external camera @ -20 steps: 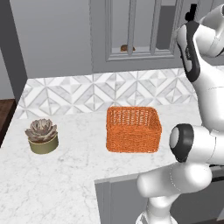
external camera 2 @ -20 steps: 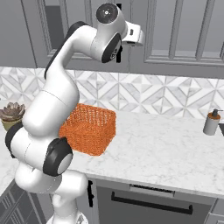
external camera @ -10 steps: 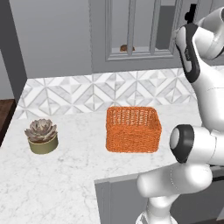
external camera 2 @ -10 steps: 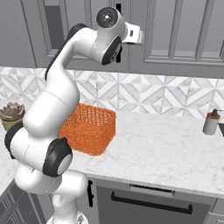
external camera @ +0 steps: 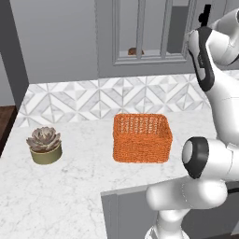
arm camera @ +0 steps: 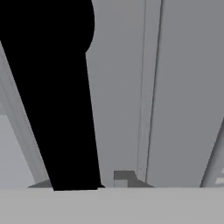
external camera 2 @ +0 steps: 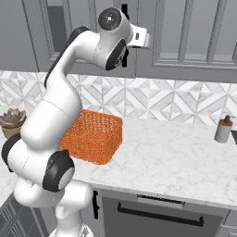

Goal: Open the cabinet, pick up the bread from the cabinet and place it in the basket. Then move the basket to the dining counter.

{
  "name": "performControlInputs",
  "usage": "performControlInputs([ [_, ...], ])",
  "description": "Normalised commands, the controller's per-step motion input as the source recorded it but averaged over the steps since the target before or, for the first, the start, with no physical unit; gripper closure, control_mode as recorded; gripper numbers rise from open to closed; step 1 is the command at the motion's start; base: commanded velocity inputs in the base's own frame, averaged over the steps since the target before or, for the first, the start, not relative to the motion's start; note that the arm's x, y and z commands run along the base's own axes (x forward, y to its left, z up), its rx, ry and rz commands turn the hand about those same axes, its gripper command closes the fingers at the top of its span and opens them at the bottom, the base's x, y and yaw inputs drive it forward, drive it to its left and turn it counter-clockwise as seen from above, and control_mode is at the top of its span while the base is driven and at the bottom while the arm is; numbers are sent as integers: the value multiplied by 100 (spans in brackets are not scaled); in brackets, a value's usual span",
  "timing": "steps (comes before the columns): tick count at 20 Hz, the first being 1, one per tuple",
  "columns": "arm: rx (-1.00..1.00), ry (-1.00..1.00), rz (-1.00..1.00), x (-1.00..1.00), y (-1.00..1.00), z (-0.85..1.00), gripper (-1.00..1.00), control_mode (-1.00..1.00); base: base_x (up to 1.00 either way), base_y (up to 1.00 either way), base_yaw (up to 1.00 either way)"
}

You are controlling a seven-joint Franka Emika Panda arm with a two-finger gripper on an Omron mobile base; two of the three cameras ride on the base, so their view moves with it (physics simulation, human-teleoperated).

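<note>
While the white arm reaches high toward the upper right of the left base view, the grey wall cupboard with its tall framed glass-pane door (external camera: 140, 32) fills the top of the frame, slightly ajar as far as I can judge. Below it the white marble worktop backed by geometric tiles (external camera: 70, 186) runs across the middle, and on it sits the orange woven wicker basket (external camera: 141, 137), near centre and empty. At the left stands a small olive pot with a succulent (external camera: 45, 145); in the right base view a grey shaker bottle with a brown cap (external camera 2: 223, 130) stands at the far right. The small brown bun-like bread (external camera: 136, 51) lies behind the glass on the cupboard's shelf, near the top centre.

What matters now is the long vertical black bar handle (arm camera: 57, 96): in the hand view it runs upright through the left half, right up against the camera. The gripper (external camera 2: 124, 55) looks closed around that bar, though its fingertips are hidden behind the handle and the wrist, so contact is my reading. The bread lies left of the gripper in the left base view, behind the door.
</note>
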Motion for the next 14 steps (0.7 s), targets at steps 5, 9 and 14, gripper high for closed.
performControlInputs([
  [5,0,0,-34,-99,40,0,100,-100,0,0,0],
  [9,0,0,-37,-100,57,0,100,-100,0,0,0],
  [14,2,0,-22,-100,41,0,100,-100,0,0,0],
])
